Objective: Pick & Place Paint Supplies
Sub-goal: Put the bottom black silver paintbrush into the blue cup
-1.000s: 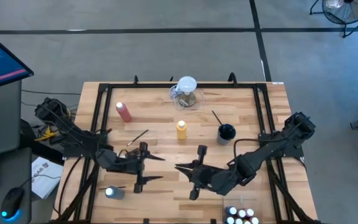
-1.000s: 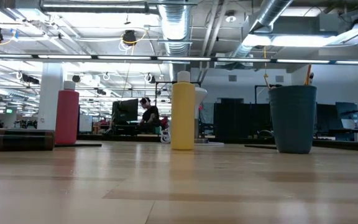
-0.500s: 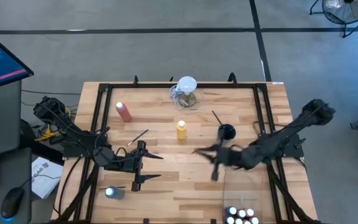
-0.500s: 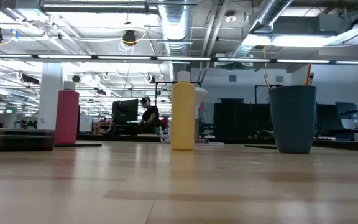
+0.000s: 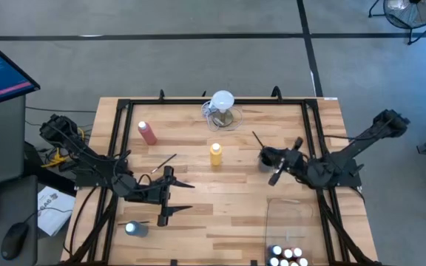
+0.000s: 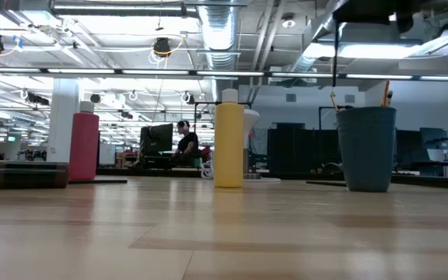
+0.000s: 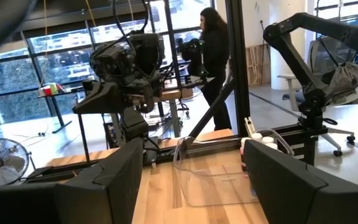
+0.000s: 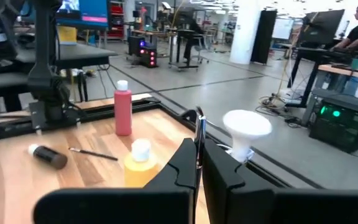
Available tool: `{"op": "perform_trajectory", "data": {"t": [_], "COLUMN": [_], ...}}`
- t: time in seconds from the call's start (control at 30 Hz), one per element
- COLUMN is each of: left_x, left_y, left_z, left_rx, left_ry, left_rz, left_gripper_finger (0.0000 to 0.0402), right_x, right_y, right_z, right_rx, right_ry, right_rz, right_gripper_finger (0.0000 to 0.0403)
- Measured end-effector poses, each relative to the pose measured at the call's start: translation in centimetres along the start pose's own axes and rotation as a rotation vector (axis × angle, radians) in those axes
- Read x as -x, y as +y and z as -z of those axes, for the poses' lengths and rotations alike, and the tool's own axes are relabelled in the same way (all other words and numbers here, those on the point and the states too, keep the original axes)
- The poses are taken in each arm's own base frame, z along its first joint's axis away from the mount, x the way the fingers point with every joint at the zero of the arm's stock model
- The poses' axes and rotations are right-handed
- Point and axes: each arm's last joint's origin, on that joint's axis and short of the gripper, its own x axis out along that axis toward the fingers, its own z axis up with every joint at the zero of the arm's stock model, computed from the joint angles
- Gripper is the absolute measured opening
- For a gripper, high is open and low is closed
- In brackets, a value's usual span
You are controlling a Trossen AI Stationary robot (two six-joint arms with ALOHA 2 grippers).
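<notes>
The right gripper (image 5: 278, 171) has swung from the table's (image 5: 198, 222) front-middle toward its right edge, fingers pinched on a thin paintbrush (image 8: 199, 140) above the dark cup (image 5: 267, 157). The yellow bottle (image 5: 216, 154) stands mid-table; the left gripper (image 5: 170, 196), wide, waits front-left.

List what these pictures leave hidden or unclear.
- Small white-capped paint bottles: cut by the high view's bottom edge; their count is uncertain.
- Dark cup: contents hidden behind its wall in the low view.
- Right gripper: overlaps the cup from above; contact unclear.
- Clear bin: edges faint.
</notes>
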Motion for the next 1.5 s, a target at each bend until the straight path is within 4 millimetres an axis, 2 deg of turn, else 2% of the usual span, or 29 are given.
{"op": "perform_trajectory", "data": {"t": [0.3,0.43,0.7,0.93,1.13,1.33,1.5], "left_x": [0.0,0.0,-0.2,-0.2,-0.2,-0.2,-0.4], "left_y": [0.0,0.0,0.3,0.4,0.4,0.4,0.7], "left_z": [0.1,0.1,0.2,0.2,0.2,0.2,0.2], "left_rx": [-0.005,-0.005,-0.008,-0.009,-0.016,-0.033,-0.035], "left_ry": [0.010,0.011,0.012,0.010,0.010,0.007,0.010], "left_rz": [0.002,0.002,-0.012,-0.001,-0.001,-0.002,-0.017], "left_gripper_finger": [0.0243,0.0242,0.0239,0.0237,0.0237,0.0237,0.0237], "right_x": [2.4,2.8,1.9,1.1,0.4,0.4,0.4], "right_y": [-0.8,-1.4,-2.3,-1.7,-1.6,-2.1,-2.1], "right_z": [0.3,1.1,2.9,4.2,4.9,5.4,5.3], "right_rx": [-0.009,-0.006,-0.004,0.053,0.030,-0.023,-0.041], "right_ry": [0.015,0.054,0.141,0.197,0.243,0.264,0.261], "right_rz": [-0.032,-0.050,0.006,0.024,0.046,0.080,0.081], "right_gripper_finger": [0.0000,0.0000,0.0000,0.0000,0.0002,0.0021,0.0057]}}
